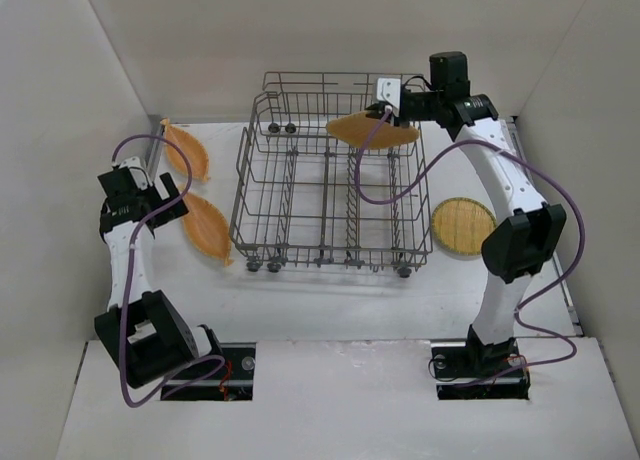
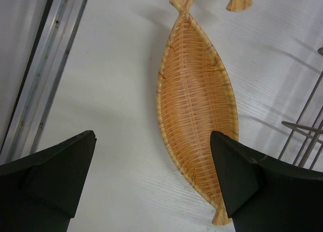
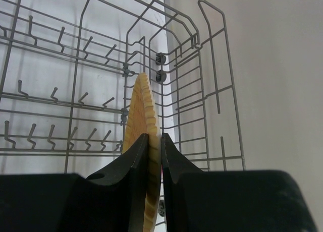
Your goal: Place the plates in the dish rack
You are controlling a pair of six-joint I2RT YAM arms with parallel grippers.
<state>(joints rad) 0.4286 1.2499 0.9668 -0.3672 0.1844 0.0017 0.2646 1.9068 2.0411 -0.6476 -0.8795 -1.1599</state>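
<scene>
The grey wire dish rack (image 1: 300, 195) stands mid-table. My right gripper (image 1: 384, 111) is shut on an orange-tan woven plate (image 1: 372, 131) and holds it above the rack's back right part. In the right wrist view the plate (image 3: 141, 108) is edge-on between my fingers (image 3: 155, 143), over the rack (image 3: 75, 98). Two leaf-shaped plates lie left of the rack, one far (image 1: 187, 150) and one near (image 1: 208, 229). My left gripper (image 1: 171, 199) is open and empty between them; in its wrist view (image 2: 151, 174) it hangs over one leaf plate (image 2: 194, 101). A round yellowish plate (image 1: 463, 225) lies right of the rack.
White walls enclose the table on three sides. A metal rail (image 2: 38, 80) runs along the left wall. Rack wires (image 2: 303, 136) show at the right edge of the left wrist view. The tail of the other leaf plate (image 2: 237, 0) shows at its top.
</scene>
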